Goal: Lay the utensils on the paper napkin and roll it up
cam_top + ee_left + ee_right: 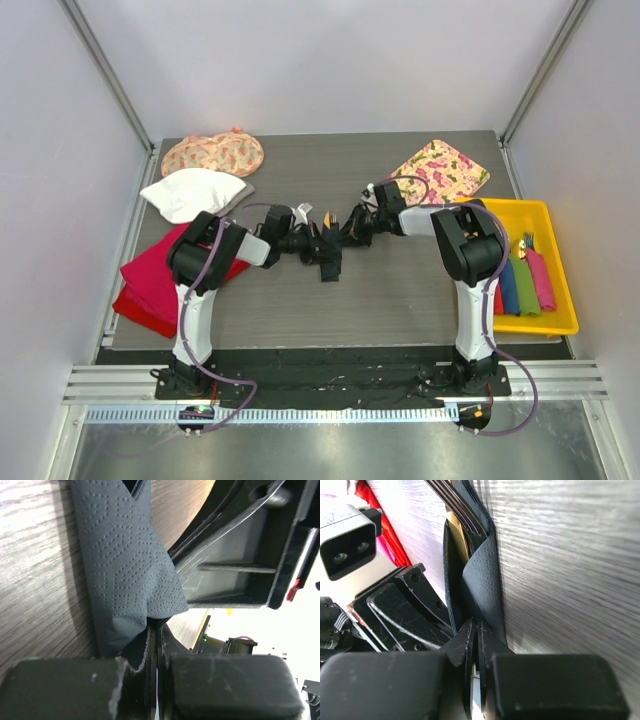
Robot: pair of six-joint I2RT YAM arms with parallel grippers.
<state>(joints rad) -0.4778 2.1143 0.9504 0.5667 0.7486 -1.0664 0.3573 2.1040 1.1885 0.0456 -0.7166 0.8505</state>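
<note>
The left gripper (155,647) is pressed together on a corner of the folded dark paper napkin (125,570). The right gripper (475,630) pinches the same napkin on the side nearer the yellow tray (540,324). A tan utensil (457,530) shows inside the fold. The napkin lies on the table (400,290), well left of the tray.

Top camera looks steeply down from the near edge over the whole surface (400,300). Both wrist cameras closely share the paper napkin (120,570).
</note>
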